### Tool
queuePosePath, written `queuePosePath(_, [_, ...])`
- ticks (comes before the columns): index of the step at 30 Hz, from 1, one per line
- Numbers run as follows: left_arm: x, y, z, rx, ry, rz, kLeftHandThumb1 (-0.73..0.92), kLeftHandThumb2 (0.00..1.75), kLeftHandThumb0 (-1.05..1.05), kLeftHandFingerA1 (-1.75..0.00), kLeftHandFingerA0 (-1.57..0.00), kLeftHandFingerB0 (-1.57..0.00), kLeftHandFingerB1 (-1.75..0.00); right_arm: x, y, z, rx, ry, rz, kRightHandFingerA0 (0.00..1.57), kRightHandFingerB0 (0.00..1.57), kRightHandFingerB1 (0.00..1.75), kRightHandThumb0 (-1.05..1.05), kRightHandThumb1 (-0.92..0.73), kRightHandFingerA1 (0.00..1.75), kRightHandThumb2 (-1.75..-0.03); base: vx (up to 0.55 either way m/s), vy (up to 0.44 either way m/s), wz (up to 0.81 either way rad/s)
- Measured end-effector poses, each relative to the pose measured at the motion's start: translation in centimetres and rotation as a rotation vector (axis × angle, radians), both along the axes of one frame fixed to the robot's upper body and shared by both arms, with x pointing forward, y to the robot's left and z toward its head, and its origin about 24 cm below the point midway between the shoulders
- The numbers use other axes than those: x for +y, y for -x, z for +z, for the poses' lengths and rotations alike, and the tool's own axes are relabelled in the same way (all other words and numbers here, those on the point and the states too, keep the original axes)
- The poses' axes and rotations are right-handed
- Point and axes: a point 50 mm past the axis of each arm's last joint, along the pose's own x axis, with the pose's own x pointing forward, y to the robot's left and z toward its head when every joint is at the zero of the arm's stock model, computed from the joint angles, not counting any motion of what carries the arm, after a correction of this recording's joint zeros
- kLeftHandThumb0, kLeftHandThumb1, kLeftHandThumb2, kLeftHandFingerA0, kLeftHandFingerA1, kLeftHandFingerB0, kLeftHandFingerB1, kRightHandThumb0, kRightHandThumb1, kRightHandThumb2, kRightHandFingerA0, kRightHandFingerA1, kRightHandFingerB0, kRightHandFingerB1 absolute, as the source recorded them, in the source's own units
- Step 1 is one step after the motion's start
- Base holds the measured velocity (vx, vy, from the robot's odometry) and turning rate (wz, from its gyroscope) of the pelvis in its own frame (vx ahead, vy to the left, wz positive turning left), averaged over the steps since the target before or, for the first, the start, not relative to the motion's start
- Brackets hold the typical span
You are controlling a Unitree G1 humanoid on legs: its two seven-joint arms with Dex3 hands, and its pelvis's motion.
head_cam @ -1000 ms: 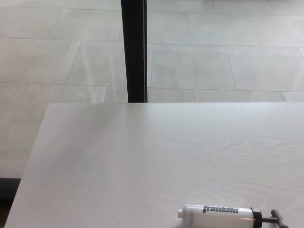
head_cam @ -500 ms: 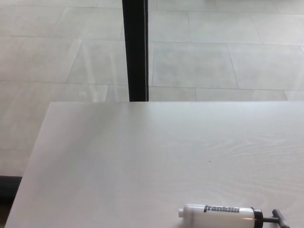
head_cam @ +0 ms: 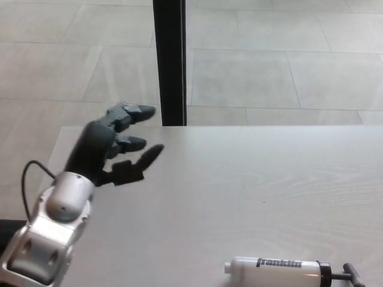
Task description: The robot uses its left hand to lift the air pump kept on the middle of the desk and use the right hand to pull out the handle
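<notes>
The air pump (head_cam: pixel 278 271) lies on its side near the front edge of the pale desk (head_cam: pixel 239 191), right of centre. It has a white barrel with black lettering, a black collar and a dark T-handle (head_cam: pixel 350 275) pointing right. My left hand (head_cam: pixel 114 146) is raised over the desk's left part, far to the left of the pump and farther back. Its fingers (head_cam: pixel 136 111) are spread apart and hold nothing. The silver forearm (head_cam: pixel 51 227) rises from the lower left corner. My right hand does not show.
A black vertical post (head_cam: pixel 170 60) stands behind the desk's far edge. Pale floor tiles (head_cam: pixel 269 72) lie beyond. The desk's left edge runs close under my left forearm.
My left arm and hand have come into view from the lower left, over the desk's left side. The pump has not moved.
</notes>
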Motion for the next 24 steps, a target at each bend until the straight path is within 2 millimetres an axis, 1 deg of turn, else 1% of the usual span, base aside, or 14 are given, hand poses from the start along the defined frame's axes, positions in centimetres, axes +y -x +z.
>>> queuePosePath(1, [-0.9,0.2,-0.4,0.011,-0.028,-0.028,0.71,0.61,-0.58,-0.70,-0.40,-0.31,-0.49,0.2,-0.1,-0.1,0.003,-0.001,0.005,0.60,0.27,0.49,-0.63,-0.68,0.70,-0.98,0.00,0.000,0.00])
queuePosePath(2, [-1.4,0.3,-0.6,0.018,-0.050,-0.046,0.70,0.60,-0.59,-0.68,-0.38,-0.32,-0.47,0.3,-0.2,-0.1,0.005,-0.002,0.007,0.65,0.31,0.36,-0.60,-0.85,0.64,-0.65,0.00,0.000,0.00])
queuePosePath(5, [-2.9,0.7,-1.2,0.034,-0.125,-0.094,0.70,0.60,-0.58,-0.64,-0.40,-0.34,-0.48,0.5,-0.3,0.0,0.008,0.002,0.015,0.68,0.34,0.36,-0.60,-0.86,0.67,-0.65,0.00,0.000,0.00])
queuePosePath(6, [-3.4,0.8,-1.4,0.036,-0.155,-0.111,0.70,0.60,-0.58,-0.64,-0.42,-0.35,-0.48,0.6,-0.3,0.0,0.008,0.004,0.018,0.65,0.30,0.50,-0.63,-0.69,0.74,-0.99,0.00,0.000,0.00])
queuePosePath(7, [-3.7,0.9,-1.4,0.038,-0.171,-0.120,0.68,0.59,-0.59,-0.66,-0.49,-0.39,-0.50,0.6,-0.3,0.0,0.009,0.005,0.019,0.66,0.30,0.50,-0.63,-0.69,0.75,-0.98,0.00,0.000,0.00])
queuePosePath(9, [-4.5,1.1,-1.7,0.039,-0.223,-0.149,0.52,0.90,-0.61,-0.70,-0.48,-0.38,-0.59,0.7,-0.4,0.0,0.013,0.006,0.023,0.66,0.31,0.51,-0.65,-0.68,0.75,-0.99,0.00,0.000,0.00])
queuePosePath(10, [-4.7,1.2,-1.8,0.039,-0.239,-0.157,0.52,0.91,-0.64,-0.71,-0.51,-0.40,-0.60,0.8,-0.4,0.0,0.015,0.006,0.024,0.68,0.37,0.38,-0.62,-0.85,0.70,-0.65,0.00,0.000,0.00])
queuePosePath(14, [-6.0,1.8,-2.3,0.035,-0.319,-0.203,0.50,0.89,-0.65,-0.72,-0.50,-0.41,-0.61,0.8,-0.5,-0.1,0.023,0.003,0.028,0.66,0.37,0.38,-0.61,-0.86,0.68,-0.65,0.00,0.000,0.00])
queuePosePath(15, [-6.3,2.0,-2.5,0.033,-0.341,-0.213,0.66,0.63,-0.69,-0.74,-0.45,-0.38,-0.54,0.8,-0.5,-0.1,0.026,0.002,0.029,0.70,0.42,0.39,-0.63,-0.85,0.70,-0.65,0.00,0.000,0.00])
queuePosePath(17, [-6.7,2.3,-2.8,0.032,-0.378,-0.230,0.78,0.62,-0.72,-0.69,-0.33,-0.30,-0.51,0.9,-0.5,-0.1,0.029,0.001,0.030,0.66,0.39,0.39,-0.62,-0.85,0.66,-0.65,0.00,0.000,0.00])
queuePosePath(18, [-7.0,2.5,-3.0,0.032,-0.402,-0.243,0.64,1.06,-0.76,-0.68,-0.34,-0.16,-0.52,0.9,-0.5,-0.2,0.031,0.001,0.031,0.65,0.39,0.39,-0.61,-0.85,0.65,-0.65,0.00,0.000,0.00])
queuePosePath(19, [-7.2,2.6,-3.1,0.034,-0.417,-0.250,0.83,0.65,-0.77,-0.65,-0.29,-0.25,-0.47,0.9,-0.5,-0.2,0.032,0.000,0.032,0.65,0.41,0.39,-0.62,-0.86,0.64,-0.64,0.00,0.000,0.00])
queuePosePath(20, [-7.7,2.9,-3.5,0.041,-0.456,-0.270,0.85,0.66,-0.80,-0.67,-0.28,-0.23,-0.47,0.9,-0.5,-0.2,0.036,-0.001,0.034,0.63,0.39,0.54,-0.64,-0.67,0.72,-1.01,0.00,0.000,0.00])
queuePosePath(24, [-9.0,3.7,-4.5,0.063,-0.555,-0.326,0.86,0.66,-0.79,-0.88,-0.28,-0.25,-0.49,1.0,-0.6,-0.3,0.045,-0.004,0.037,0.60,0.35,0.53,-0.61,-0.69,0.72,-1.02,0.00,0.000,0.00])
